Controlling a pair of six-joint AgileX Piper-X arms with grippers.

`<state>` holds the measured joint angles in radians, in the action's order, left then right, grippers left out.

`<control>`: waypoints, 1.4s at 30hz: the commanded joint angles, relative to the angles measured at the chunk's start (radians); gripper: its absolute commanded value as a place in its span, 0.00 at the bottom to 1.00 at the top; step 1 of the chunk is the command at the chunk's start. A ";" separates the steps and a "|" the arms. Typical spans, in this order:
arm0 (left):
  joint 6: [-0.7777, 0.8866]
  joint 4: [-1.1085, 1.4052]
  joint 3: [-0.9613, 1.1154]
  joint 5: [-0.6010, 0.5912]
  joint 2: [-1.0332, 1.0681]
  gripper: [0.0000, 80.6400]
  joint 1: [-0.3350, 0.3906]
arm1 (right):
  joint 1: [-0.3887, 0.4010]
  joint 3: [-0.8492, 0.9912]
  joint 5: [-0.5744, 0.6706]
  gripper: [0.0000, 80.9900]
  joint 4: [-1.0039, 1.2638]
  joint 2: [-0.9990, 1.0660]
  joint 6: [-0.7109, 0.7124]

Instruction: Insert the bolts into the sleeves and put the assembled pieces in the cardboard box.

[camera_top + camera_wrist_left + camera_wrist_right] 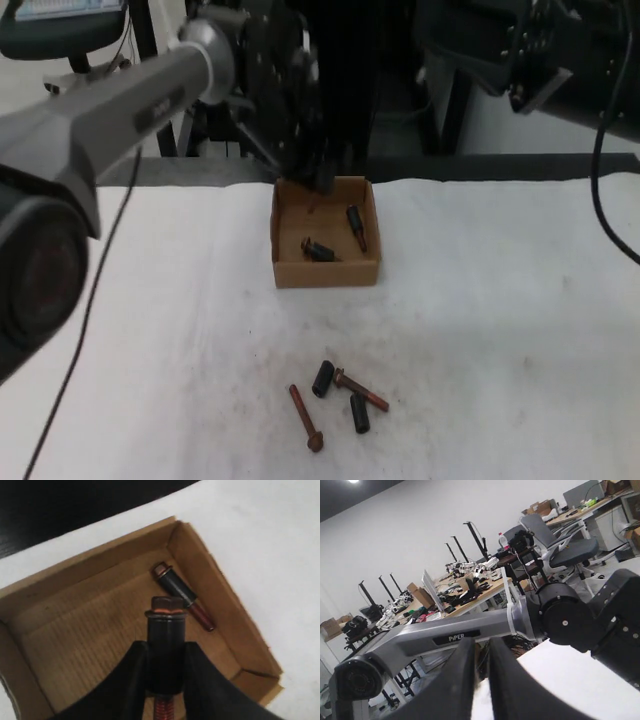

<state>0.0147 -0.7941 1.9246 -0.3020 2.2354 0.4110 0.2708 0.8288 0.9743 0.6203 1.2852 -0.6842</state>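
My left gripper [165,652] hangs over the far side of the cardboard box [285,272] and is shut on an assembled piece [165,630], a black sleeve with a reddish bolt through it. In the high view this gripper [322,180] sits at the box's far rim. Two assembled pieces [355,227] [318,249] lie inside the box; one of them [180,592] lies below the held piece. Two loose bolts [306,418] [361,391] and two black sleeves [322,378] [359,412] lie on the white cloth near the front. My right gripper [481,652] is raised, slightly open and empty.
The white cloth [500,300] covers the bench, with free room left and right of the box. The left arm [120,110] stretches across the upper left. The right arm [540,60] is lifted at the back right, with a cable [600,190] hanging near the right edge.
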 commanded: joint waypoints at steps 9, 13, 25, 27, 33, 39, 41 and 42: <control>-0.015 0.055 0.025 0.036 0.020 0.32 0.002 | -0.107 0.001 0.105 0.13 0.004 0.000 -0.087; -0.015 0.097 0.025 0.036 0.020 0.45 0.002 | -0.106 0.001 0.117 0.13 0.004 0.000 -0.093; 0.037 -0.082 0.137 0.023 -0.059 0.22 0.000 | -0.106 0.001 0.125 0.13 0.004 0.000 -0.095; -0.015 -0.075 0.137 0.025 -0.118 0.04 0.000 | -0.106 0.001 0.125 0.13 0.004 0.000 -0.089; -0.137 -0.246 0.137 0.040 -0.325 0.00 0.000 | -0.106 0.001 0.125 0.13 -0.069 0.000 -0.035; -0.303 -0.584 0.137 0.048 -0.517 0.00 0.000 | -0.087 0.001 0.095 0.13 -0.567 0.000 0.414; -0.350 -0.657 0.130 0.106 -0.571 0.00 0.000 | -0.061 0.001 -0.021 0.13 -0.743 0.003 0.592; -0.351 -0.668 0.118 0.138 -0.601 0.00 0.000 | -0.042 0.001 -0.092 0.13 -0.823 0.008 0.684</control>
<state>-0.2771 -1.3542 2.0607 -0.2441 1.7147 0.4110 0.1874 0.8288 1.0270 0.0621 1.2852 -0.2914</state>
